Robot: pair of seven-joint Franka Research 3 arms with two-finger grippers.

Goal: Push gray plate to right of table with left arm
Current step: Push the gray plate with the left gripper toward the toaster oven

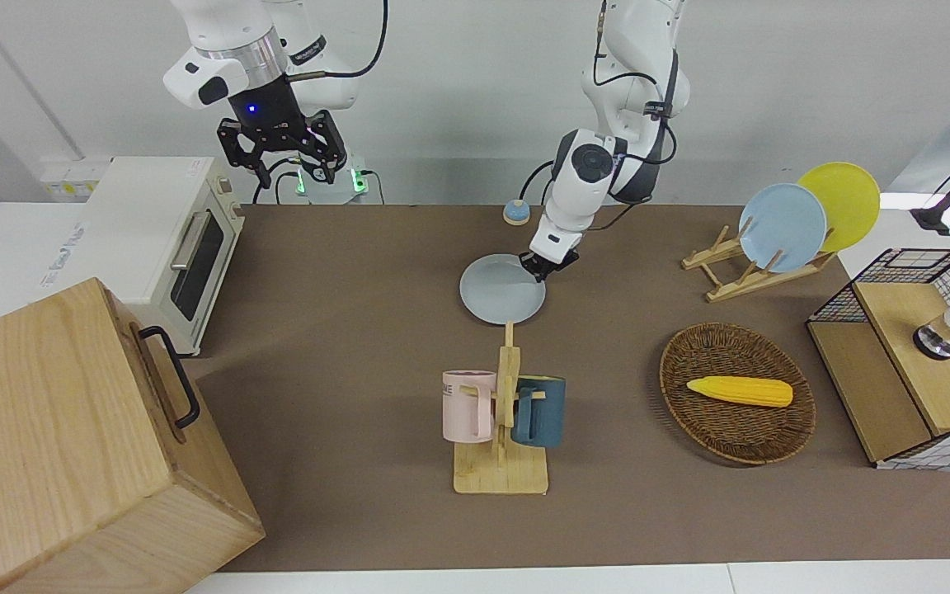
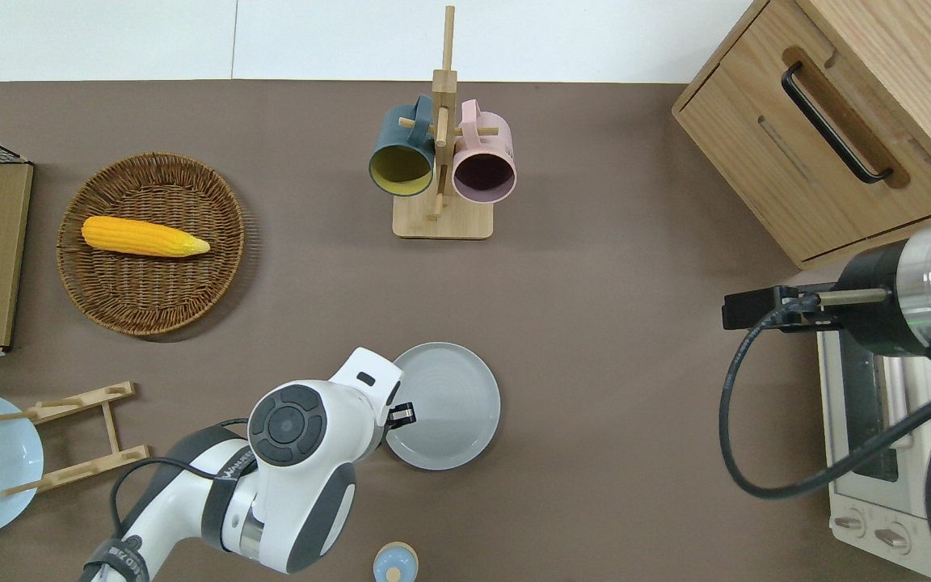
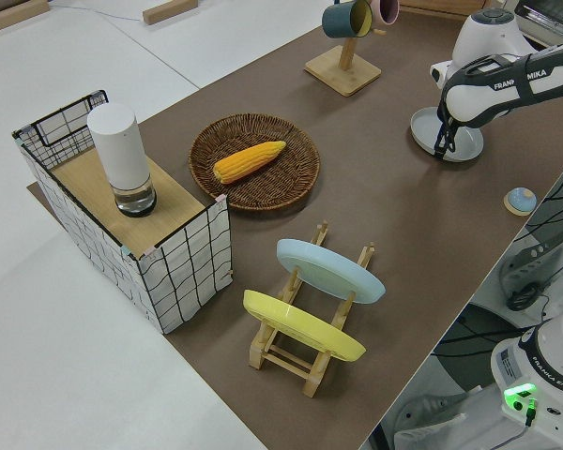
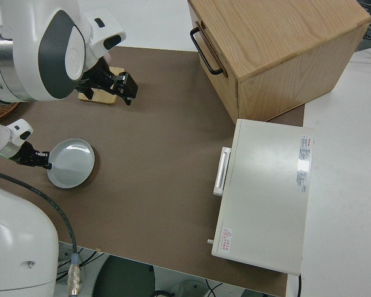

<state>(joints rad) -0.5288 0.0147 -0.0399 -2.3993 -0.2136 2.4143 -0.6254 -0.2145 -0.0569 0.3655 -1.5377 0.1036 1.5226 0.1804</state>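
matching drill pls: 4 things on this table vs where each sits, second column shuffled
Things:
1. gray plate
2. corn
3. pink mug
4. yellow plate

Places:
A. hung on the mug rack
B. standing in the plate rack
C. flat on the table, at the left gripper
D. in the wicker basket

Pairs: 1-C, 2-D, 3-A, 4-B
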